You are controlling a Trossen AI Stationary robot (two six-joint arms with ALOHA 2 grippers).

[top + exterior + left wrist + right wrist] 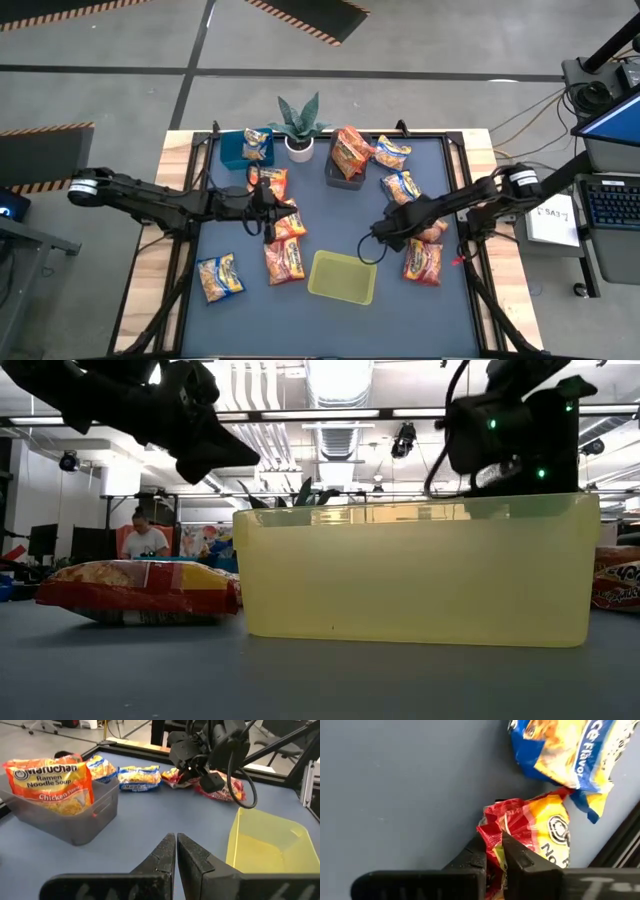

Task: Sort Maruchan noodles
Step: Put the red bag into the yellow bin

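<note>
1. Pinched between the right gripper's (495, 851) closed jaws is the crimped end of a red packet (535, 840); the packet's long axis is running straight on ahead of the fingertips.
2. Its likely target, the yellow-green bin (343, 277), is lying just beside that gripper, toward the bench's (330, 220) middle (a short carry, judging from above).
3. Across the bench, the left gripper (176, 851) is waiting closed and empty above the orange packets (285, 258).
</note>
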